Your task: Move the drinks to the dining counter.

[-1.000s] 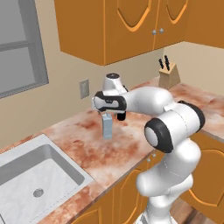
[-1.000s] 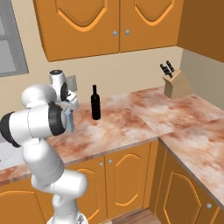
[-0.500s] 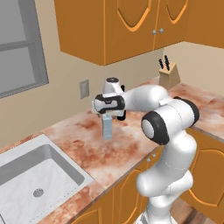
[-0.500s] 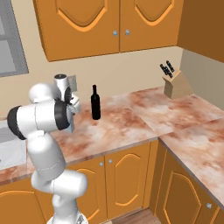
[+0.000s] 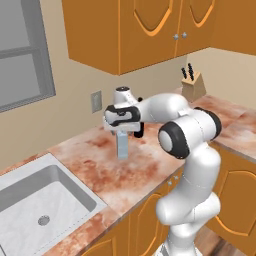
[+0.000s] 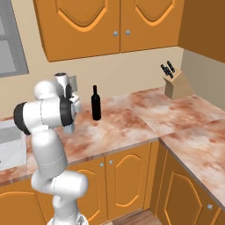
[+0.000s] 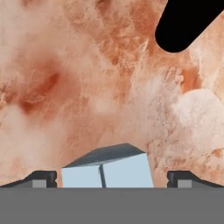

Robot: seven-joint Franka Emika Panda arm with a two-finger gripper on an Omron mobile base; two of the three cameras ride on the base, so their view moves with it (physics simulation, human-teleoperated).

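1. The gripper hung directly above a carton, pointing down at it. In the hand view the carton's gable top lay squarely between the two finger tips.

2. Tool state: the jaws stood fully apart, one on each side of the carton's top, with a gap on both sides. Nothing was held — no contact with the carton could be made out.

3. The carton stood upright on the sink counter, about midway between the back wall and the front edge and below the wall socket, well clear of the sink.

4. The bottle stood upright on the same counter, just beside the carton; in the hand view its dark body crossed the upper right corner.

5. Of the other drinks, I could not place a second carton or a can in these views.

6. The dining counter was not seen. The slab here carried a sink and a knife block, so it was judged not to be the destination.

7. Progress, as judged: no drink delivered. The first pick was lined up but not yet closed — lowering, gripping, lifting and the carry all remained, then the same for each remaining drink.
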